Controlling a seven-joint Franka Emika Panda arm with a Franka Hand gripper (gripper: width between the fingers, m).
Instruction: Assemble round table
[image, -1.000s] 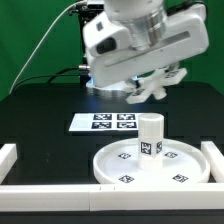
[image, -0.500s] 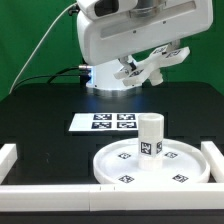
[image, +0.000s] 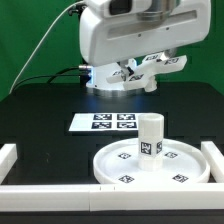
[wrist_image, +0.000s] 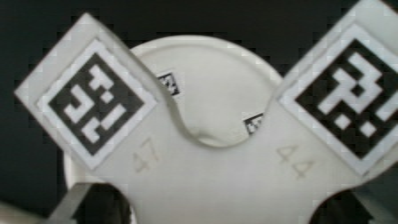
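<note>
One tilt could undo you: the hand (image: 143, 72) pinches the foot piece (image: 160, 64) aloft, and skewed it may jam on the post (image: 150, 135).

The white armed foot piece (wrist_image: 205, 150) fills the wrist view at close range, with the white round tray and black table behind it. Two large black-and-white tags (wrist_image: 93, 100) stand on their corners on either side of its rounded middle. Two smaller tags (wrist_image: 169, 82), blurred, sit between them.
</note>
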